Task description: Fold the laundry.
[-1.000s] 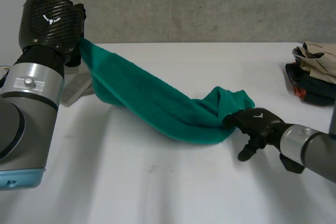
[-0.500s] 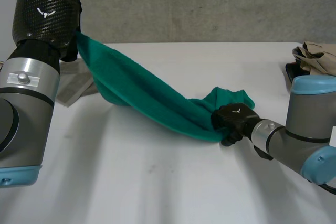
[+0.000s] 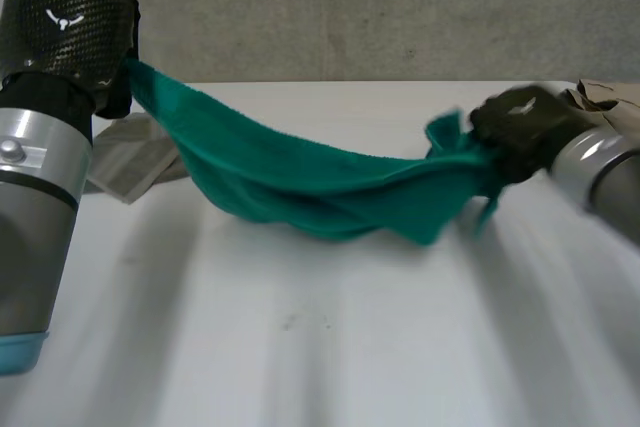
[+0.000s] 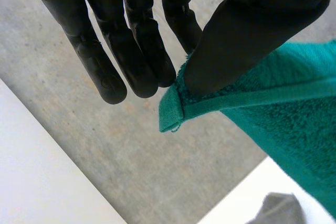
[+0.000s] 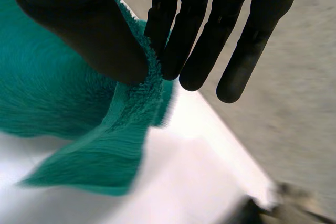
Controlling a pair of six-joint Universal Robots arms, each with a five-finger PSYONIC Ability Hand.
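Note:
A green towel (image 3: 320, 182) hangs stretched between my two hands above the white table (image 3: 330, 347), sagging in the middle. My left hand (image 3: 65, 32) is raised at the far left and pinches one corner of the towel (image 4: 178, 108) between thumb and fingers. My right hand (image 3: 520, 132) is lifted at the right and pinches the towel's other end (image 5: 142, 93) between its thumb and fingers, with a loose flap hanging below.
A pale grey cloth (image 3: 130, 162) lies flat on the table under the left arm. A stack of folded clothes (image 3: 605, 97) sits at the far right edge. A grey wall (image 3: 350, 7) backs the table.
My right hand closed on the towel's end and lifted it up and to the right, pulling the towel off the table. My left hand rose slightly with its corner.

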